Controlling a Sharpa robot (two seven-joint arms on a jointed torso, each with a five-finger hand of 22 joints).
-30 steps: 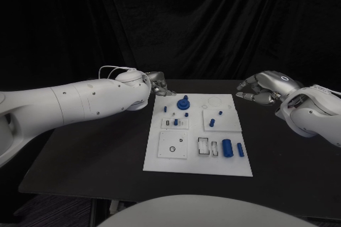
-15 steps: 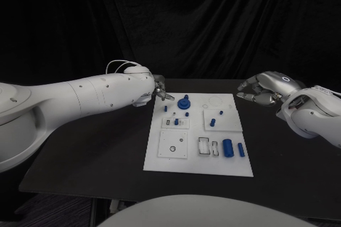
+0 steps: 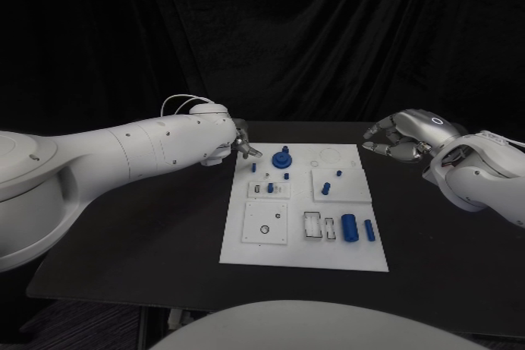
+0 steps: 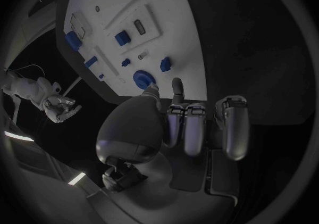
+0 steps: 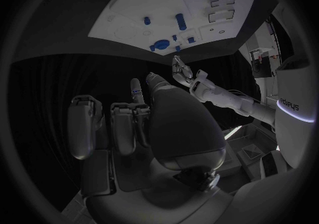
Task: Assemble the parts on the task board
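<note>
The white task board (image 3: pixel 247 247) lies in the middle of the black table. A blue round part with a peg (image 3: pixel 284 160) stands near its far edge, with small blue pegs (image 3: pixel 270 188) around it. A thick blue cylinder (image 3: pixel 350 226) and a slimmer one (image 3: pixel 369 229) lie at the near right. My left hand (image 3: pixel 243 141) hovers with its fingertips over the board's far left corner, fingers curled in, holding nothing; its fingers (image 4: pixel 196 128) show the same in the wrist view. My right hand (image 3: pixel 399 141) hangs past the far right corner, also curled with nothing in it.
Bare black table (image 3: pixel 143 228) lies on both sides of the board. My left forearm (image 3: pixel 131 149) stretches across the table's left half. A black curtain hangs behind the table. The board (image 5: pixel 133 8) and its blue parts also appear beyond my right hand in the wrist view.
My left hand has come down a little at the board's far left corner, and the arm behind it has shifted. The right hand has not moved.
</note>
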